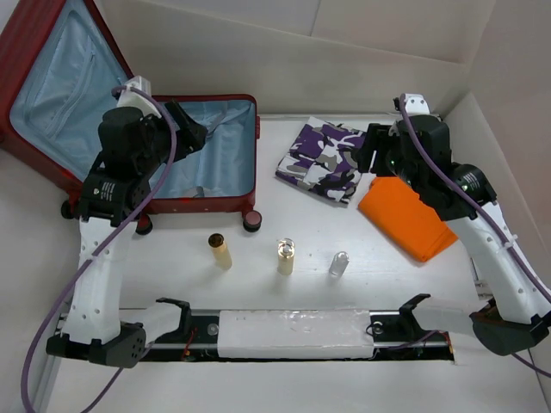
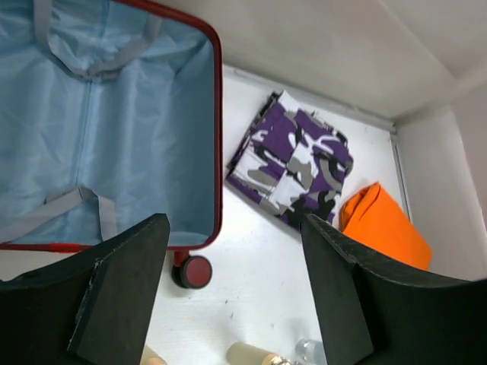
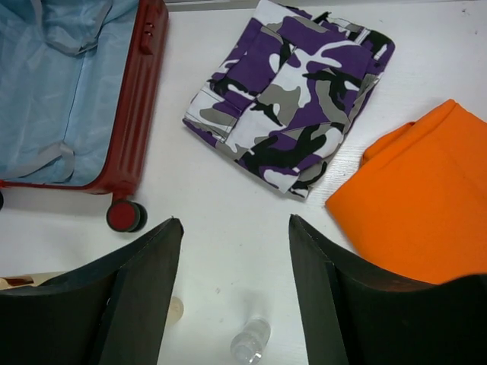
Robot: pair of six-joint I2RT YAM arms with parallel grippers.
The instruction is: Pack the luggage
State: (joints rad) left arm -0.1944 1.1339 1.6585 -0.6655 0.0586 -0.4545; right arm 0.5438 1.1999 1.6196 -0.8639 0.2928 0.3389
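Observation:
The luggage (image 1: 231, 182) lies open at the left, a dark red hard shell with light blue lining (image 2: 114, 137) and its lid (image 1: 52, 77) raised against the left wall. My left gripper (image 1: 191, 133) hangs open above its right half with nothing between the fingers (image 2: 125, 289). A folded purple camouflage garment (image 1: 323, 159) (image 2: 293, 163) (image 3: 293, 99) lies right of the case. A folded orange cloth (image 1: 406, 219) (image 3: 418, 205) lies beside it. My right gripper (image 1: 366, 151) hovers open and empty over these clothes, its fingers (image 3: 144, 281) well apart.
Three small bottles stand in a row near the front: a tan one (image 1: 220, 251), a gold-capped one (image 1: 285, 256) and a clear one (image 1: 338, 263) (image 3: 249, 341). A red case wheel (image 1: 252, 221) (image 3: 123, 216) pokes out toward them. White walls enclose the table at the back and right.

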